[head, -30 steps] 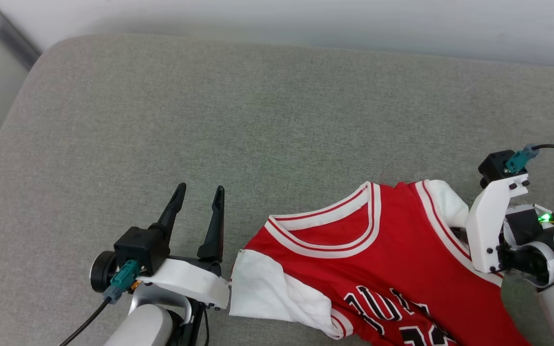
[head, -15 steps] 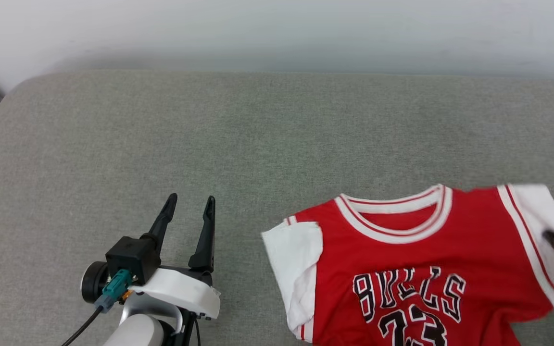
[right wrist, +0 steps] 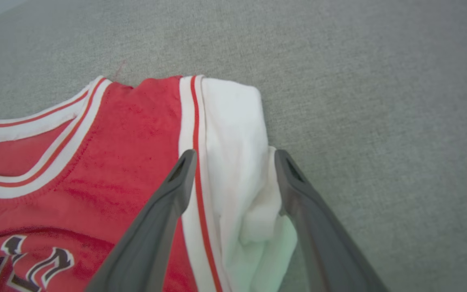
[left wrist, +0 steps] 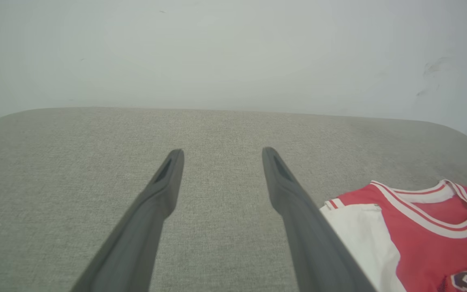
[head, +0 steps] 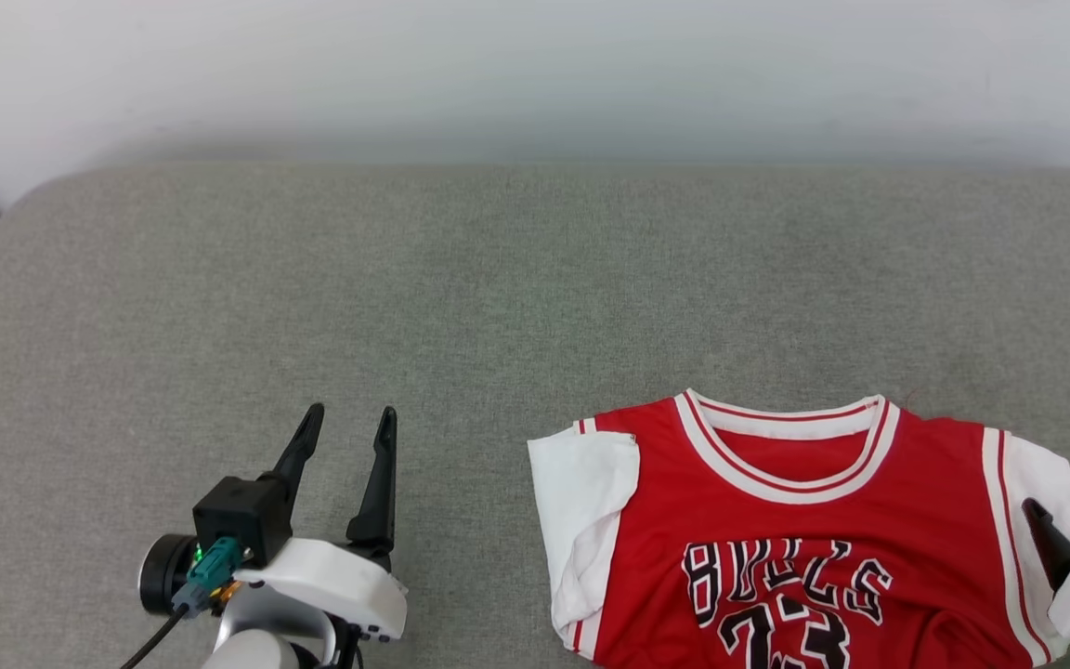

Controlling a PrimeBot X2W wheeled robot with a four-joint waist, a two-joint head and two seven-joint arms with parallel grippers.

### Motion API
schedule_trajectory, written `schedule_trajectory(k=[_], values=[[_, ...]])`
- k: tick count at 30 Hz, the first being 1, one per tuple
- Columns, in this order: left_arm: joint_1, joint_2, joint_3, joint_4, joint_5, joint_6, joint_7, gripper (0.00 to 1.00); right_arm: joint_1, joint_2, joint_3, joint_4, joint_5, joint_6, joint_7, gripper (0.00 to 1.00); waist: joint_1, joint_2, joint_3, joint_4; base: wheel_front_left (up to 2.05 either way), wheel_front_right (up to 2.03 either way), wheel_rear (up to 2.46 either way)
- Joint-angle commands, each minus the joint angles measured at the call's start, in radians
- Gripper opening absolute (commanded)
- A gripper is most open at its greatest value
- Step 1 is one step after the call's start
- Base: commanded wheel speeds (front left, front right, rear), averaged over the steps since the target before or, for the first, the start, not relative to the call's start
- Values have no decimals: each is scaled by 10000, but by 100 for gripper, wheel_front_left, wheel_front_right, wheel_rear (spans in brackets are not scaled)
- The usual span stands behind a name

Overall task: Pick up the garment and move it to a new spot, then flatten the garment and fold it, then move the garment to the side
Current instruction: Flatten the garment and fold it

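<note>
The garment [head: 804,539] lies front-up on the grey cushion [head: 405,307], over on the robot's right side, collar [head: 786,446] toward the wall [head: 535,74] and black lettering facing up. Its lower part runs off the bottom of the head view. The body looks fairly smooth, with some wrinkles near the print.

Over to the right gripper [head: 1063,516]: it sits at the garment's right edge, jaws spread wide with nothing clamped. From its wrist view, the two dark fingers [right wrist: 164,215] straddle the right sleeve [right wrist: 233,134]. The striped seam runs just inside one finger, and the sleeve's bunched outer edge sits right beside the other. Whether that cloth touches the finger is hard to say. The sleeve rests loose on the cushion between them, rumpled near the wrist.

The left gripper [head: 352,411] hovers above bare cushion, well to the left of the garment, fingers pointing toward the wall. Its jaws also stand wide apart and hold nothing. In its wrist view, the left sleeve [left wrist: 363,239] lies off to the right, outside the jaws and partly hidden behind one finger. That sleeve is folded in on itself.
</note>
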Motion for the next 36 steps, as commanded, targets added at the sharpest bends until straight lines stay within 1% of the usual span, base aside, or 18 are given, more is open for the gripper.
schedule_trajectory(k=[1,7,11,15,22,26,29,32,36], values=[[190,60,36,33,-58,50,5,100,186,16,21,-50,-161,-3,-560,100,0,-1,-193,-25,0,0,0],[528,247,142,67,-176,161,88,100,448,49,234,-636,-925,-3,-2918,100,0,-1,-704,-26,0,0,0],[726,373,224,63,-278,268,164,100,695,337,600,-1251,-1326,-3,-3911,100,0,-1,-1015,-11,0,0,0],[906,475,314,15,-392,340,256,100,1108,654,1083,-2010,-1581,-3,-4298,100,0,-1,-1237,-63,0,0,0],[954,657,290,86,-649,284,814,100,2052,1183,1921,-3436,-1793,-3,-4014,100,0,-1,-1511,-314,0,0,0],[388,639,-2,153,-775,-30,1515,100,2368,1332,2253,-4266,-1858,-3,-3837,100,0,-1,-1445,-539,0,0,0],[-224,557,-384,313,-844,-397,2237,100,2430,1383,2437,-4706,-1901,-3,-3686,100,0,-1,-1224,-772,0,0,0],[-951,518,-860,646,-905,-829,3233,100,2301,1404,2568,-5038,-1924,-3,-3590,100,0,-1,-925,-997,0,0,0],[-1892,420,-1266,1106,-1066,-1362,4365,100,2038,1414,2715,-5238,-1927,-3,-3428,100,0,-1,-386,-1292,0,0,0]])
